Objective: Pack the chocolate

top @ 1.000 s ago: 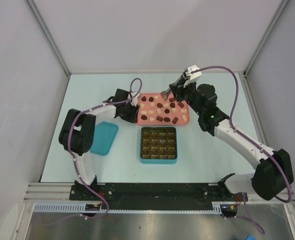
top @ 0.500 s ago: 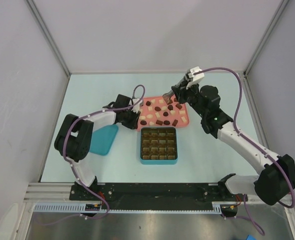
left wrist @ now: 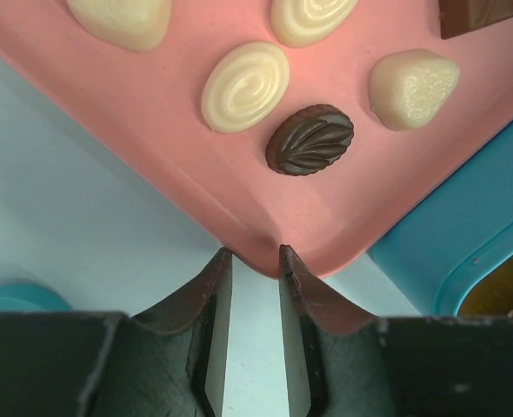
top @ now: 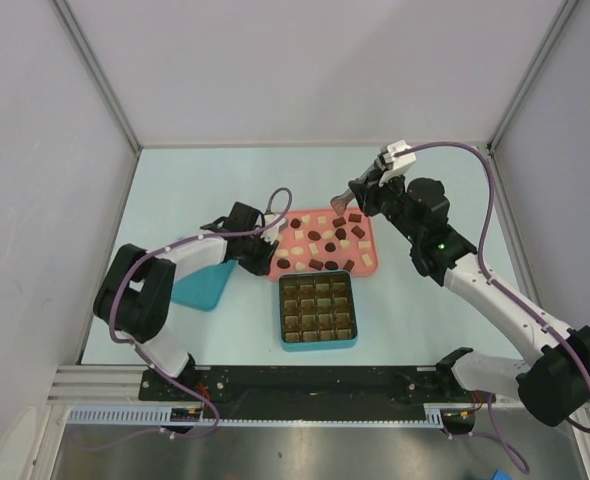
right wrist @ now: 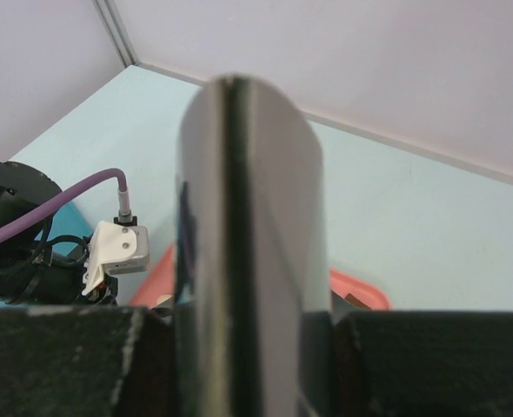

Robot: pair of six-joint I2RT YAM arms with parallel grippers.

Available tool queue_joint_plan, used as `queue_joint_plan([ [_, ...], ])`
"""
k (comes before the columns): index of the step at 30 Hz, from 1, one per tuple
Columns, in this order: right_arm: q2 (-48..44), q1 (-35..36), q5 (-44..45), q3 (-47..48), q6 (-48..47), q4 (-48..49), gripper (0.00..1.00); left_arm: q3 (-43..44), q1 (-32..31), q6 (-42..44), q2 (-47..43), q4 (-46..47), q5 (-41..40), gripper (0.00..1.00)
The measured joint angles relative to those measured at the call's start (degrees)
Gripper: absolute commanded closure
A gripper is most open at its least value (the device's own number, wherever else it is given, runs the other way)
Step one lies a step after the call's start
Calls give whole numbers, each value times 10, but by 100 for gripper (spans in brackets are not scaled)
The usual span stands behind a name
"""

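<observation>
The chocolates (left wrist: pixel 309 139), glossy cream swirls and a leaf-ribbed dark oval among them, lie loose in the smooth pink tray (left wrist: pixel 152 130) on the pale bench (top: pixel 175 190), just beyond the teal box (top: pixel 318 312) with its gold-brown grid. The left tool (left wrist: pixel 254 256) nips the tray's rounded corner between narrowly parted dark fingers, its arm crossing a teal lid (top: pixel 200 285). The right tool (right wrist: pixel 229 95), shiny blades pressed flat together, hangs over the tray's far edge.

A pale blue-green surface (top: pixel 225 180) carries a pink tray (top: pixel 372 250) near its centre, a teal grid box (top: pixel 318 347) just beside it toward the near edge, and a teal lid (top: pixel 200 290) toward the left edge.
</observation>
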Motion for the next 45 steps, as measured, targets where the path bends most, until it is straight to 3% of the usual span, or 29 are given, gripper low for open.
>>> queue_joint_plan([
  [3, -13, 1, -2, -5, 6, -12, 96, -10, -8, 8, -12, -8, 0, 68],
  [5, -23, 5, -2, -12, 8, -19, 96, -18, -14, 13, -21, -12, 0, 61],
  [10, -31, 26, -2, -25, 10, -23, 96, -23, -25, 28, -40, -31, 6, 15],
  [12, -28, 39, -1, -26, 10, -22, 95, -21, -27, 31, -49, -38, 5, 9],
  [13, -24, 48, 0, -26, 10, -18, 95, -17, -26, 27, -54, -45, 4, 0],
  [19, 17, 80, 2, -26, 7, 17, 94, 65, 8, 17, -75, -81, 21, 0],
  [27, 91, 100, 2, -27, 1, 84, 90, 159, 172, -19, -106, -89, 141, 0],
  [33, 165, 114, -16, -25, -7, 132, 89, 157, 251, -19, -109, -103, 198, 0],
  [41, 222, 116, -38, -14, -10, 210, 88, 90, 295, -14, -142, -107, 212, 0],
  [44, 239, 116, -39, 0, -12, 228, 83, 75, 298, -12, -166, -107, 212, 0],
  [45, 245, 116, -39, 5, -12, 233, 75, 71, 299, -9, -176, -107, 211, 0],
])
